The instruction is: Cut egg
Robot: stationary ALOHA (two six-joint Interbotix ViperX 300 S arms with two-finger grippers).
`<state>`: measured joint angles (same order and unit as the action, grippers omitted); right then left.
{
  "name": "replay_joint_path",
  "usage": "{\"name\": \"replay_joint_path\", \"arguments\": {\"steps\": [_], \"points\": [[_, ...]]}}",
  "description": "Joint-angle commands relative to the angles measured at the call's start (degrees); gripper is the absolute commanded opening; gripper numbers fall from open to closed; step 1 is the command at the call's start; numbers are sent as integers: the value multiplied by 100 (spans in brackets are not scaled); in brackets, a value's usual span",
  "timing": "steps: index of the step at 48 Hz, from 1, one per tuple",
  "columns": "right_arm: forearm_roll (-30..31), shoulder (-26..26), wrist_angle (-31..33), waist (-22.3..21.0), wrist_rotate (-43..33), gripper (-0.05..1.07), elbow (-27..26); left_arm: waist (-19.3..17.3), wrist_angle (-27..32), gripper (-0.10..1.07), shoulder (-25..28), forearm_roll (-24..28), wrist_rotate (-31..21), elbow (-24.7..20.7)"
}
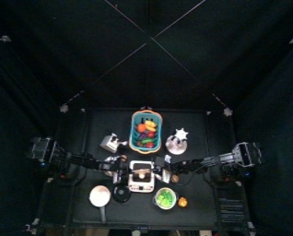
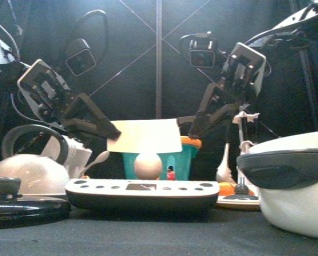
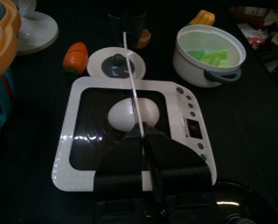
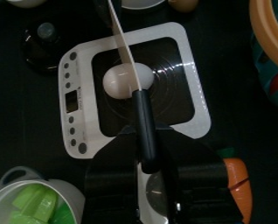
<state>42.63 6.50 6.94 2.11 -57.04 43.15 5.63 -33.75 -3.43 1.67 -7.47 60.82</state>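
Left gripper (image 2: 106,128) comes in at the blade's near end, perhaps steadying it (its grip I cannot tell). The egg (image 2: 147,165) sits mid-cooktop (image 2: 142,192), the knife (image 2: 150,135) poised just above it. Right gripper (image 2: 191,128) is clamped on the black handle, ready to press down.

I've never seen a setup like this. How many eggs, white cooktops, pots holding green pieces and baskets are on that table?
Egg: 1
White cooktop: 1
Pot holding green pieces: 1
Basket: 1
Total: 4
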Motion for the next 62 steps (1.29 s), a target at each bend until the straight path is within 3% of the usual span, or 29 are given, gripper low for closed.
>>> {"name": "replay_joint_path", "arguments": {"steps": [1, 43, 62], "points": [[-9, 132, 70, -97, -9, 41, -53, 26, 18, 32, -26, 44, 18, 18], [-62, -70, 70, -53, -70, 41, -26, -18, 18, 32, 158, 35, -9, 26], [-132, -308, 70, -44, -79, 41, -53, -18, 396, 31, 343, 26, 0, -79]]}}
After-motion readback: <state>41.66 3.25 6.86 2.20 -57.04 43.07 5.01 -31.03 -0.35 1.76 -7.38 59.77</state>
